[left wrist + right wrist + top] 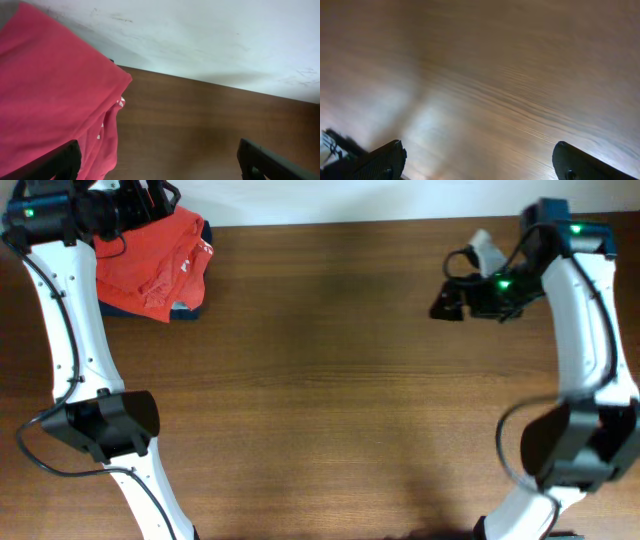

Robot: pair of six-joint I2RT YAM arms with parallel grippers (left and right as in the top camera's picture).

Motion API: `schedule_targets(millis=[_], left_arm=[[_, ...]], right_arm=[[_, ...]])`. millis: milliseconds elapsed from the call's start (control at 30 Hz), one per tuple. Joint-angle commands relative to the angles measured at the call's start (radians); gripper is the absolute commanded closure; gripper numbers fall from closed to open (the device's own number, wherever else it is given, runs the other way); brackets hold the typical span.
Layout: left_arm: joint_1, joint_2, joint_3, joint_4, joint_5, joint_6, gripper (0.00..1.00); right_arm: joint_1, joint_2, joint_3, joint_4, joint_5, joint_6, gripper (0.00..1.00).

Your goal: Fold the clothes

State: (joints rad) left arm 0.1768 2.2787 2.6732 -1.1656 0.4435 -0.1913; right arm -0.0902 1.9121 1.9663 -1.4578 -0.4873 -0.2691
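The clothes lie in a crumpled red pile at the upper left of the table. The left gripper is at the pile's upper edge, fingers wide apart and holding nothing. The right gripper is at the upper right over the wood, also spread wide.

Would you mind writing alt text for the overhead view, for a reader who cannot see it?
A crumpled pile of orange-red clothes lies at the far left corner of a brown wooden table, with the left gripper over its far edge. The right gripper hangs open above bare wood at the far right.
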Motion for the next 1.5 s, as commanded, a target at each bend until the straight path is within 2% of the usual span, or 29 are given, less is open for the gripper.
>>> schedule_targets(millis=[0, 167, 233, 367, 733, 867, 1000, 1167, 1267, 1467], left_arm=[[0.001, 0.010, -0.003, -0.002, -0.007, 0.002, 0.01], [0.001, 0.010, -0.003, -0.002, -0.007, 0.002, 0.01], [0.001, 0.010, -0.003, -0.002, -0.007, 0.002, 0.00], [0.001, 0.010, -0.003, -0.002, -0.007, 0.002, 0.01], [0.001, 0.010, -0.003, -0.002, -0.007, 0.002, 0.01], [0.001, 0.010, -0.003, -0.002, -0.007, 0.002, 0.01], [0.001, 0.010, -0.003, -0.002, -0.007, 0.002, 0.01], [0.001, 0.010, -0.003, -0.002, -0.007, 0.002, 0.01], [0.001, 0.010, -0.003, -0.002, -0.007, 0.002, 0.00], [0.001, 0.010, -0.003, -0.002, -0.007, 0.002, 0.01]], right_arm=[[0.081, -0.166, 0.013, -0.001, 0.002, -0.004, 0.01], [0.204, -0.361, 0.013, -0.001, 0.005, -0.010, 0.01], [0.245, -0.443, 0.013, 0.005, 0.081, -0.058, 0.01], [0.315, -0.635, 0.013, 0.069, 0.156, -0.057, 0.01], [0.340, -1.048, 0.006, 0.111, 0.145, -0.030, 0.01], [0.340, -1.215, -0.056, 0.108, 0.161, -0.030, 0.01], [0.337, -1.356, -0.179, 0.117, 0.169, -0.030, 0.01], [0.309, -1.520, -0.422, 0.220, 0.208, -0.030, 0.01], [0.291, -1.608, -0.602, 0.321, 0.232, -0.030, 0.01], [0.286, -1.773, -1.004, 0.632, 0.238, -0.003, 0.01]])
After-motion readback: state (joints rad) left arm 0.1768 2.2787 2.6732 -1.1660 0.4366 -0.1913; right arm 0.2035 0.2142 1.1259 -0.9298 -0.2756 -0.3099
